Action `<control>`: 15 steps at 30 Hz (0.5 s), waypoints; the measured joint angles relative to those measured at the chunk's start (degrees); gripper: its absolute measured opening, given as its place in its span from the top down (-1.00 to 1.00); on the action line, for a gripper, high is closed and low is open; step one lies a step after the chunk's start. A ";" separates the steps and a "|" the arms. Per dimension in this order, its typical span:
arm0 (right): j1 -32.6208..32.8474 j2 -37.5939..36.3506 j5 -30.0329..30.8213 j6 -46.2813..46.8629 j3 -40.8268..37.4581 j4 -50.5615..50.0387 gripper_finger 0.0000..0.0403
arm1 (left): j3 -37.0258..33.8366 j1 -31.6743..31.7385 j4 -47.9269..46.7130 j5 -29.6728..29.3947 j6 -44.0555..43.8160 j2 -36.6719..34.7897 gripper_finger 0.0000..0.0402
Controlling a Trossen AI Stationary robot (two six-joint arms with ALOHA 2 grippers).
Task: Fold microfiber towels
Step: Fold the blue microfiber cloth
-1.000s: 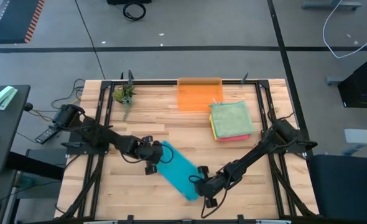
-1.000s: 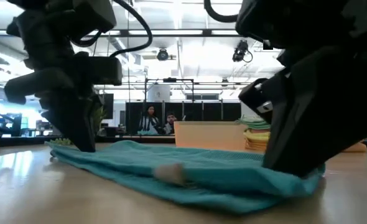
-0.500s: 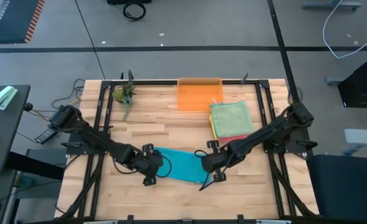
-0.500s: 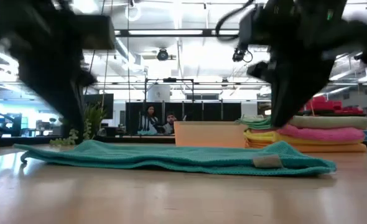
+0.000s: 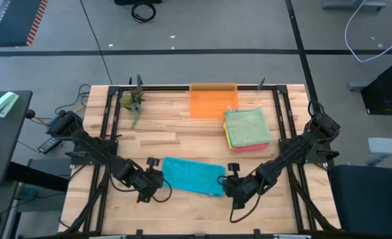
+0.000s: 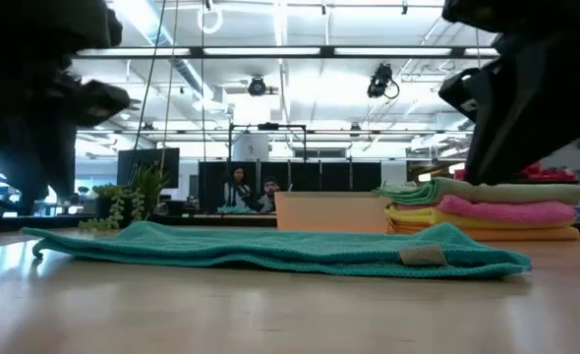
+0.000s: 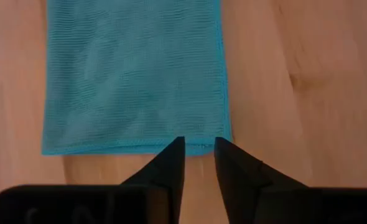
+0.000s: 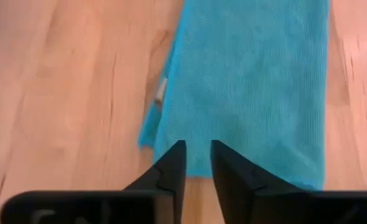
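Note:
A teal microfiber towel [image 5: 193,176] lies flat on the wooden table [image 5: 183,136] near its front, folded into a long strip running left to right. The low view shows the teal towel [image 6: 270,250] resting along its whole length, with a small tag near its right end. My left gripper [image 7: 199,144] hovers open just off the strip's left short edge. My right gripper [image 8: 196,147] hovers open over the strip's right end. Neither has anything between its fingers. In the high view my left gripper [image 5: 153,186] and my right gripper [image 5: 232,186] flank the strip.
A stack of folded towels [image 5: 247,128], green on top over pink and yellow, sits at the back right. A translucent orange bin [image 5: 212,101] stands at the far edge, and a small plant [image 5: 133,103] at the far left. People [image 6: 251,192] sit far off in the room.
Both grippers carried the teal towel's ends round, so the strip turned from slanting to lying left to right, flat on the table. Both have since come off its ends, risen and drawn outward toward the near edge. The towel stays where it was laid.

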 joint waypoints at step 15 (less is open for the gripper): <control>2.71 -0.04 1.44 4.02 -0.26 2.03 0.33 | -3.81 -0.57 6.81 2.40 2.10 0.00 0.52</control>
